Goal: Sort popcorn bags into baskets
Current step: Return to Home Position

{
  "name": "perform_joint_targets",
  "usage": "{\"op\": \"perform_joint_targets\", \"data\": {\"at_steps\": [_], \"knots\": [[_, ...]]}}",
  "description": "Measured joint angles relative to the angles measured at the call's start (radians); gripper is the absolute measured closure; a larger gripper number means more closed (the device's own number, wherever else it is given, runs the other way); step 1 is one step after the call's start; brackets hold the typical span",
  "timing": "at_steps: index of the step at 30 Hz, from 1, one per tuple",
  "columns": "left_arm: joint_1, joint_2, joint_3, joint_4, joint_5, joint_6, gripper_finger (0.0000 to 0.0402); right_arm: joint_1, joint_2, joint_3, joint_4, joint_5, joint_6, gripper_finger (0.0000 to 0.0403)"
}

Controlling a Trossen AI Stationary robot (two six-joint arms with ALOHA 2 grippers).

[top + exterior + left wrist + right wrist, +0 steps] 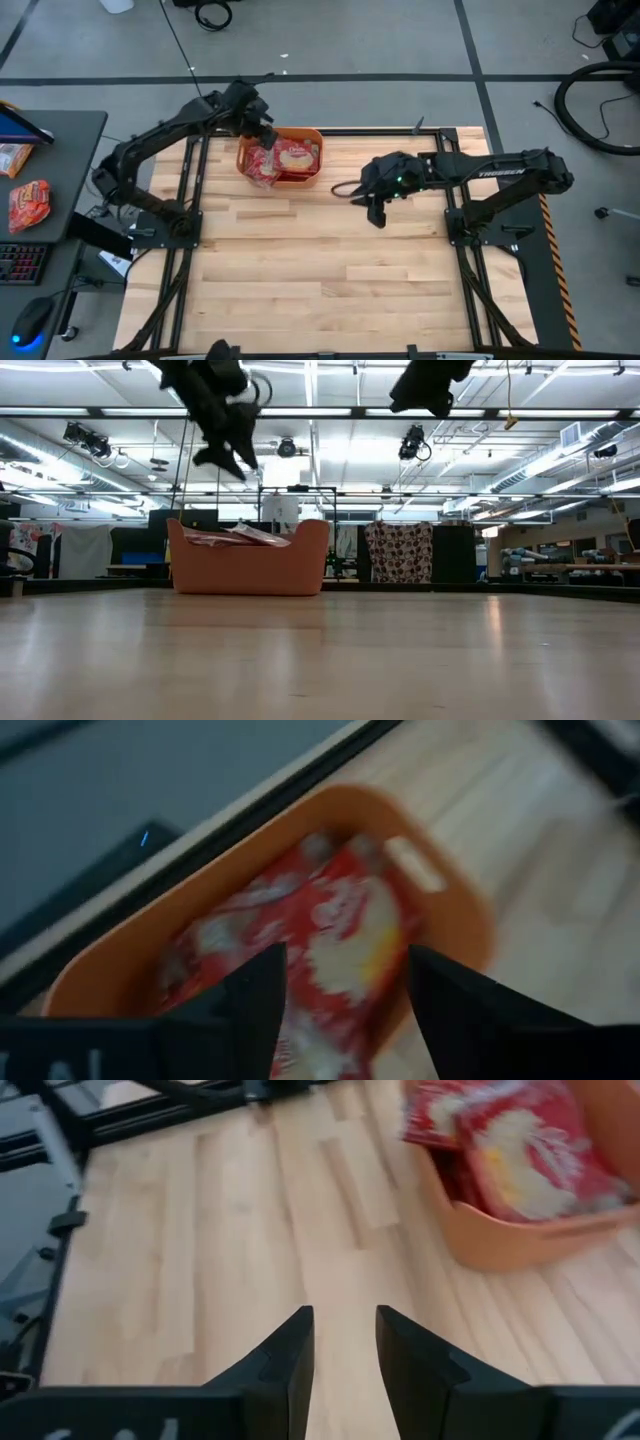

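Note:
The orange basket stands near the table's far edge, left of centre. Several red popcorn bags lie piled inside it, one with its cream label up, and some stick out above the rim. My left gripper hovers open above the basket's far left part, with nothing between its fingers. My right gripper hangs over bare wood to the right of the basket, its fingers a narrow gap apart and empty.
The tabletop is bare wood toward the near edge and between the arms. A dark side desk on the left carries red packets, a keyboard and a mouse. Black frame rails run along the table's left and right sides.

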Motion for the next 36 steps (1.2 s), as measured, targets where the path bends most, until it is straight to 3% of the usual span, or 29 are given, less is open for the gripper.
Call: {"op": "perform_joint_targets", "data": {"at_steps": [8,14,22,32,36], "knots": [[-0.105,-0.212,-0.095,0.103,-0.009,-0.04,0.0222,-0.06,-0.053,-0.068,-0.006,-0.013,0.006,0.0298],[-0.204,-0.267,-0.175,0.039,-0.01,-0.098,0.0232,-0.075,-0.067,-0.099,0.033,-0.033,0.015,0.0299],[-0.356,-0.394,-0.309,0.104,-0.077,-0.185,0.0233,-0.091,-0.107,-0.1,0.076,-0.117,0.02,0.0308],[-0.39,-0.616,-0.473,0.253,-0.116,-0.309,0.0233,-0.134,-0.184,-0.101,0.111,-0.156,0.005,0.0313],[-0.39,-0.704,-0.527,0.317,-0.139,-0.337,0.0233,-0.168,-0.235,-0.173,0.219,-0.196,0.02,0.0313]]}}
